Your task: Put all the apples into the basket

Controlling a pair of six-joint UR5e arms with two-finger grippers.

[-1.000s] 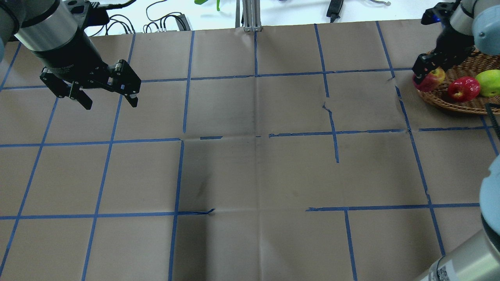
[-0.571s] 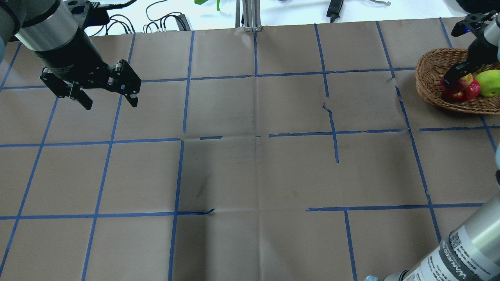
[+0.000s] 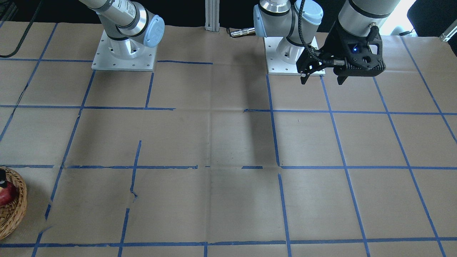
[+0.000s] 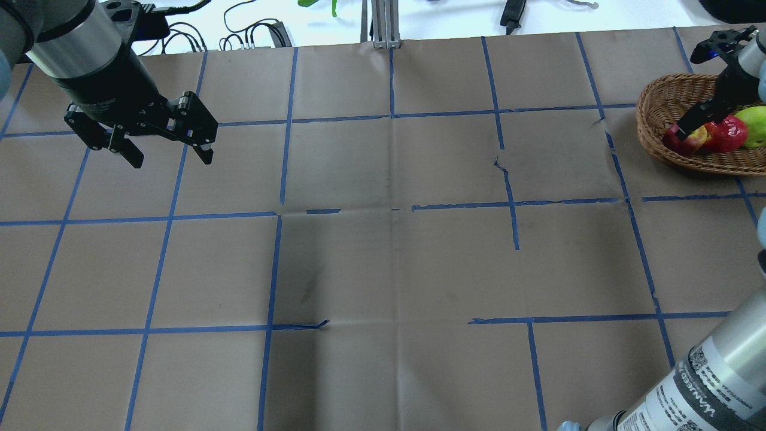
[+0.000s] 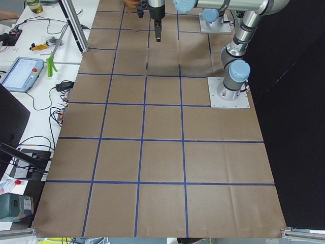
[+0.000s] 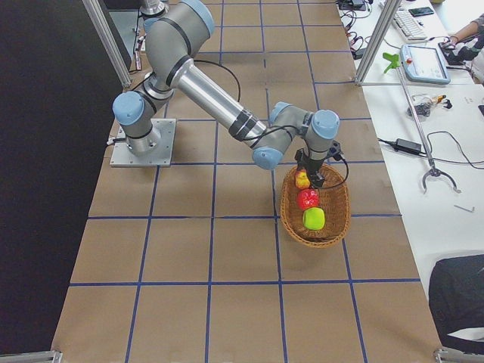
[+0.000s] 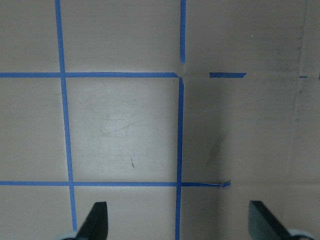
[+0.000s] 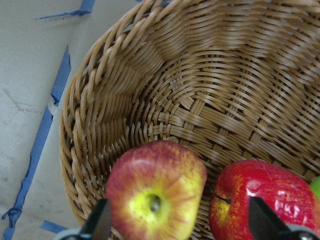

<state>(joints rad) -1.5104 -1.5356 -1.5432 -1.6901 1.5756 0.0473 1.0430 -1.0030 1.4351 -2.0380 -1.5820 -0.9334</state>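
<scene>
basket point(image 8: 150, 65): round, light brown wicker. We see tight strands running up the wall and a coarser cross weave on the floor. It stands at the far right edge of the overhead view.
blushed apple point(image 8: 155, 200): smooth skin, red fading to yellow around the stalk pit, with fine streaks. It lies on the basket floor close to the wall, its stalk end turned up toward the wrist camera.
red apple point(image 8: 260, 200): glossy deep red with pale flecks and a bright highlight. It lies in the basket just beside the blushed apple.
green apple point(image 4: 755, 126): smooth and lime green, in the basket on the far side of the red apple.
right claw point(image 8: 177, 225): released. Its two black fingertips stand wide apart above the basket, one just beside the blushed apple, and neither clamps anything.
left claw point(image 4: 170, 157): released. Its angular black fingers are spread and hold nothing. We see it above the paper, well apart from the basket.
paper point(image 4: 389, 269): matte brown sheet over the table, creased along its folds and smudged dark in places.
tape point(image 4: 149, 329): blue strips laid in a square grid, torn in spots.
</scene>
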